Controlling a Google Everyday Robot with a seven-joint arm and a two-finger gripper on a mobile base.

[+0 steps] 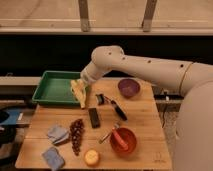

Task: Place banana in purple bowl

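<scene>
gripper (pixel 84 85) of white robot arm (pixel 150 70) clamped on pale yellow slim banana (pixel 78 94), banana hanging at right edge of green rectangular plastic tray (pixel 50 90), small round dark purple bowl (pixel 128 87) well apart at banana's 3 o'clock, on light wooden worktop (pixel 145 125)

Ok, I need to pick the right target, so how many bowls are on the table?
2. The purple bowl sits at the back right of the table; the red bowl is front right. None seems hidden. The gripper holds the banana by the green tray.
</scene>
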